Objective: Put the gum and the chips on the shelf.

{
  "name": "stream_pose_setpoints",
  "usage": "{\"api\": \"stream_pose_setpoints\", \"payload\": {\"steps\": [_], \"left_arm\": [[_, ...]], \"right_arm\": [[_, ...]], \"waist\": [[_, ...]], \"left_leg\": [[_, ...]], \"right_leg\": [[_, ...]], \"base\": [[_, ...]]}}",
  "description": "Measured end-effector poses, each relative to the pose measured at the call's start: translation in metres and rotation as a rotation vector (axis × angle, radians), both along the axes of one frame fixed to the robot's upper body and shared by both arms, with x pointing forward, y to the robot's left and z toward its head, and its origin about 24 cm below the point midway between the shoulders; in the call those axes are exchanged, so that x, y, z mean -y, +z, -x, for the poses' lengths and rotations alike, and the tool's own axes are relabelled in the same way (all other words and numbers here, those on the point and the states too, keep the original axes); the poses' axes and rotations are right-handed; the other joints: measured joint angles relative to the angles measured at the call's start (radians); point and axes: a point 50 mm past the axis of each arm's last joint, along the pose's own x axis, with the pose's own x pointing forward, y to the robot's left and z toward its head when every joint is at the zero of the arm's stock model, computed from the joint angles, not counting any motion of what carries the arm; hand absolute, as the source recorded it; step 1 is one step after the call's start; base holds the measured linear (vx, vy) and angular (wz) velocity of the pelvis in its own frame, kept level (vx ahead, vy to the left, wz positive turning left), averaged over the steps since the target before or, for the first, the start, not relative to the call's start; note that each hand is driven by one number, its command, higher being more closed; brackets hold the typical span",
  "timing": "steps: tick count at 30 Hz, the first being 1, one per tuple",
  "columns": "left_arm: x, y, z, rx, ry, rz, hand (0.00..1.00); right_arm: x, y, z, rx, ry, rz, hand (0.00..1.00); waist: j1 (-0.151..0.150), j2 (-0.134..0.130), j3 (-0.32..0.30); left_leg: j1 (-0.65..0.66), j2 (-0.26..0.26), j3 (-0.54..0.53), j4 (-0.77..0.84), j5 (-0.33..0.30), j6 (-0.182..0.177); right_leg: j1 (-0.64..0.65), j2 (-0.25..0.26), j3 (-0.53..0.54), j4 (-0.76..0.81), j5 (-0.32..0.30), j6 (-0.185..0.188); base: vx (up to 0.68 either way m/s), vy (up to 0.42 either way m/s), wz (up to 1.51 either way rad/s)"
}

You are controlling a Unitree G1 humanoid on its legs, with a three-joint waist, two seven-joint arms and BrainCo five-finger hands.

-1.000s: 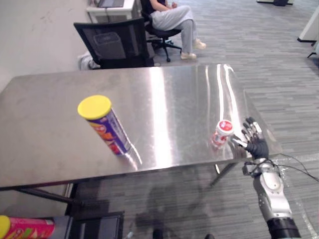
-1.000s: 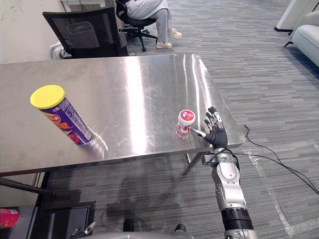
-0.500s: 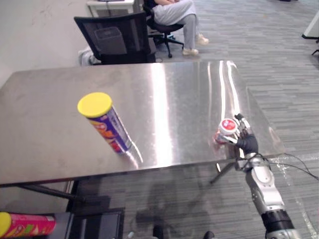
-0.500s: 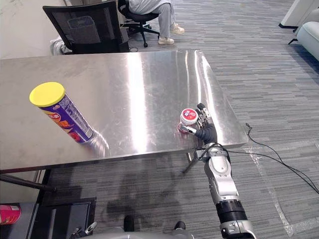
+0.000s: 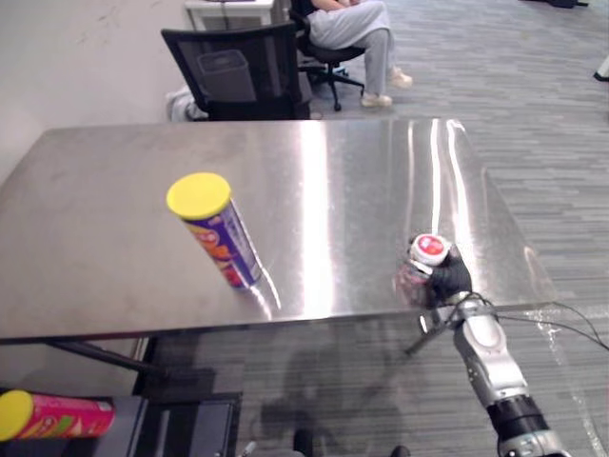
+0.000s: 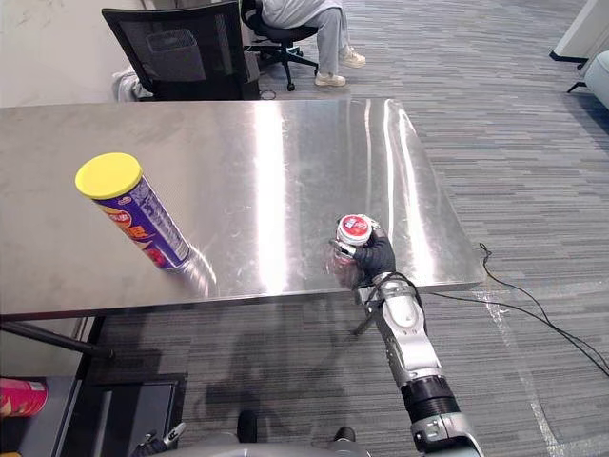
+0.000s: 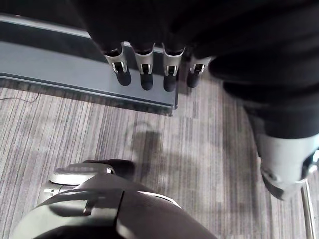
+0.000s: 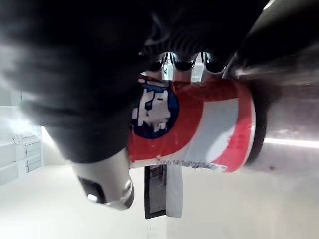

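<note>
R hand [image 6: 376, 258] curled round gum tub [image 6: 354, 228] near front edge of table [image 6: 285, 143], side grip, prob. for lift. Chips can [image 6: 134, 210] stands well apart, untouched. L hand [image 7: 144, 74] idle, fingers relaxed.

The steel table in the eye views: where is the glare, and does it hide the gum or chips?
Left eye view: bright streaks run down the table at its middle and toward its right side; the chips can stands left of them, a glint by its base. Right eye view: the gum bottle, gripped by the right hand, is not washed out.
</note>
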Motion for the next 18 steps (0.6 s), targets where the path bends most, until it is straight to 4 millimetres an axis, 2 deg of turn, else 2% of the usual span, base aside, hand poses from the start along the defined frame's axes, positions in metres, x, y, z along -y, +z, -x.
{"api": "stream_pose_setpoints", "payload": {"steps": [11, 14, 18], "left_arm": [[-0.001, 0.000, 0.000, 0.002, 0.001, -0.005, 0.00], [-0.001, 0.000, 0.000, 0.003, 0.002, -0.008, 0.00], [-0.001, 0.001, -0.001, 0.004, 0.005, -0.008, 0.00]], "right_arm": [[-0.009, 0.002, -0.001, 0.005, 0.022, -0.014, 1.00], [-0.007, 0.013, 0.001, 0.055, 0.015, -0.021, 1.00], [0.009, 0.040, 0.007, 0.171, -0.039, -0.026, 1.00]], "waist": [[0.000, -0.004, 0.006], [0.001, -0.004, 0.006], [0.001, -0.004, 0.006]], "left_leg": [[0.001, -0.004, -0.025, -0.017, 0.016, 0.003], [-0.002, -0.005, -0.038, -0.016, 0.018, 0.004], [0.002, -0.003, -0.057, -0.010, 0.018, 0.004]], "right_leg": [[0.007, -0.002, -0.020, 0.000, 0.001, 0.002], [0.010, -0.002, -0.026, 0.002, 0.001, 0.002], [0.020, -0.002, -0.025, 0.015, 0.001, 0.002]], "base": [[0.01, -0.001, 0.06], [0.02, -0.001, 0.15], [0.03, 0.005, 0.14]]}}
